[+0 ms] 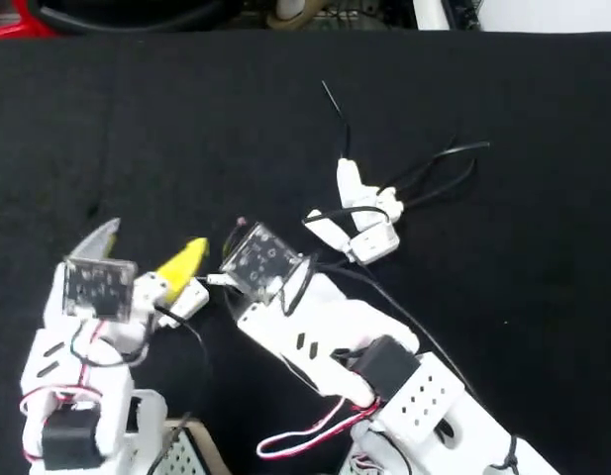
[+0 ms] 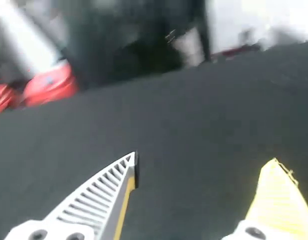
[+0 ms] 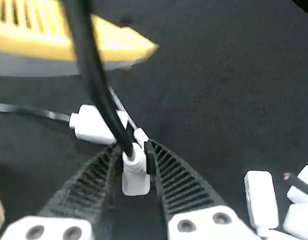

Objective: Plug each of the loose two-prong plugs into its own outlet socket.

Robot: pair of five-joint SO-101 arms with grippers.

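Pinching one white plug [image 3: 135,177], right gripper [image 3: 133,147] sits just beside a second plug [image 3: 91,127]; left gripper [image 2: 203,160] stands spread nearby.

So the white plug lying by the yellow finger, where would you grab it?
Probably take the plug by its white body, from above, fingers across its narrow width. It lies flat on the table with its cable leaving one end, so the long sides look free. The right gripper, shut on a second plug, crowds the other end.
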